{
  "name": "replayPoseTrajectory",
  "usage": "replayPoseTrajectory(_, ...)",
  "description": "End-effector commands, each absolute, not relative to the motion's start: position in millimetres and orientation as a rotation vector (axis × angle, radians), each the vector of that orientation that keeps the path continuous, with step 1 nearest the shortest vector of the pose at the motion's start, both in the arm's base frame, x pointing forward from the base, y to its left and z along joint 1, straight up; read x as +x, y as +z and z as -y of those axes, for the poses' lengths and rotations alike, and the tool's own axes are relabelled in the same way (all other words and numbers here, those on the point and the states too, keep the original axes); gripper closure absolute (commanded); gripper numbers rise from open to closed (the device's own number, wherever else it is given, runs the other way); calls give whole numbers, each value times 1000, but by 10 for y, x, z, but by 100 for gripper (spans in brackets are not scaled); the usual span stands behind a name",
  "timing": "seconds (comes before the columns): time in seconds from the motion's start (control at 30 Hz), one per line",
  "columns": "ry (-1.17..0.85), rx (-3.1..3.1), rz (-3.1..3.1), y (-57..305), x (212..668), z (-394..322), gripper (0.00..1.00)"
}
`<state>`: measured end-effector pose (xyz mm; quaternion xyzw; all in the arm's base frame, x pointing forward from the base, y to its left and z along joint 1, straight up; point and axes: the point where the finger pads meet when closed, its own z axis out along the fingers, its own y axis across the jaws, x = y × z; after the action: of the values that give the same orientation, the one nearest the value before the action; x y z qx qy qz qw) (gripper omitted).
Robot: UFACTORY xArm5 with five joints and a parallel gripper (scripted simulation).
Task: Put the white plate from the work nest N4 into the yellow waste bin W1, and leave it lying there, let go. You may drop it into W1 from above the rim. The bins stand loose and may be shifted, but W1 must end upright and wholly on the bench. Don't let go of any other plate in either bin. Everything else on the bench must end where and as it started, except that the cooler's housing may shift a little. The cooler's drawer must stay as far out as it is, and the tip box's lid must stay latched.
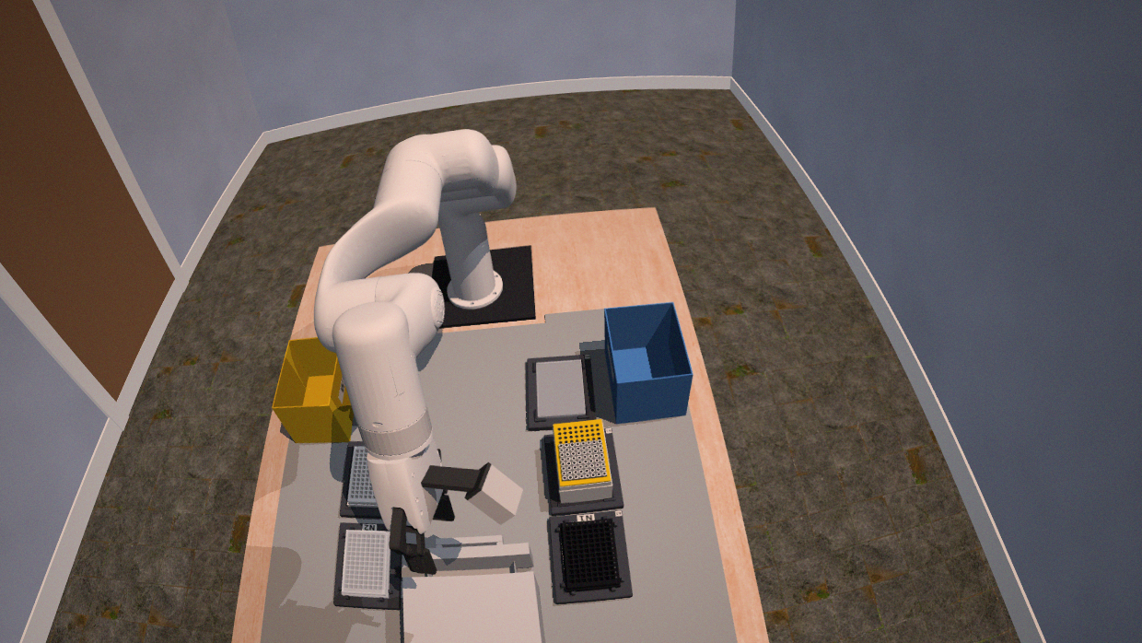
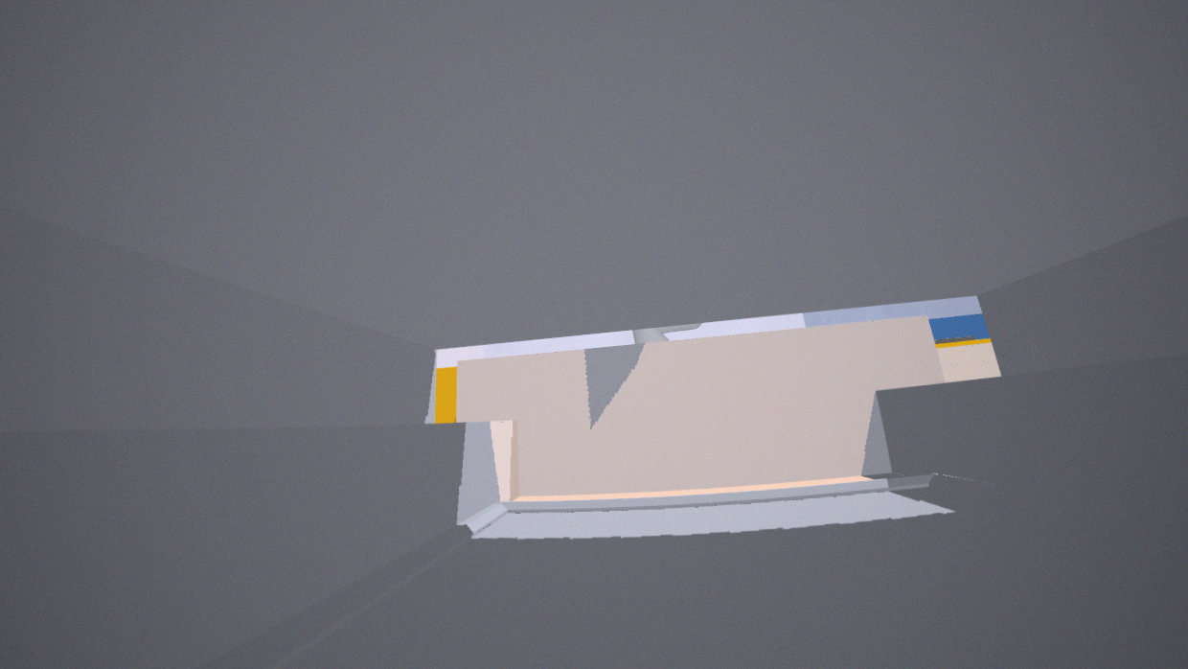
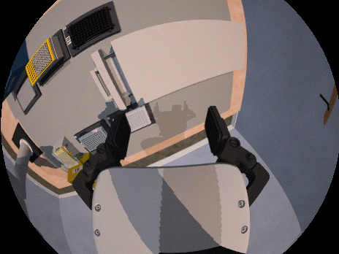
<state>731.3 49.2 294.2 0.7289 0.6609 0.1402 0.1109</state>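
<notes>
Overhead, the top view lays out the whole counter (image 1: 639, 239): the white arm (image 1: 383, 351) reaches from its black base plate (image 1: 519, 307) toward the near left, and its claw (image 1: 411, 543) hangs with fingers spread wide and nothing between them. The white plate (image 1: 365, 561) lies flat in a black nest at the near-left corner, just left of the claw and apart from it. Another pale well plate (image 1: 361, 476) sits in the nest behind it, partly hidden by the forearm. The yellow bin (image 1: 308, 407) stands upright at the left edge, behind those nests, with the arm's elbow overlapping its right wall. The blue bin (image 1: 646, 363) stands well apart on the right side, with a yellow-topped tip box (image 1: 582, 459) and a black plate (image 1: 588, 553) in front of it.

The wrist view adds what the top cannot: both dark fingers seen from behind, far apart, and the white plate (image 3: 137, 117) showing just inside the left finger.

The exterior view gives almost nothing: flat beige and grey surfaces, with only slivers of yellow (image 2: 445, 394) and blue (image 2: 955, 326) at the edges.
</notes>
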Motion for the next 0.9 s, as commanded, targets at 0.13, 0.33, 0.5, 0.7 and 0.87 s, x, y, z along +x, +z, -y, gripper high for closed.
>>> replayPoseTrajectory(0.13, 417, 2138, -1938, 2971, 7317, -492, 0)
replayPoseTrajectory(0.33, 417, 2138, -1938, 2971, 7317, -492, 0)
replayPoseTrajectory(0.5, 417, 2138, -1938, 2971, 7317, -492, 0)
replayPoseTrajectory(0.7, 403, 2324, -1785, 3037, 7085, -430, 0)
replayPoseTrajectory(0.87, 388, 2430, -1685, 3062, 6887, -384, 0)
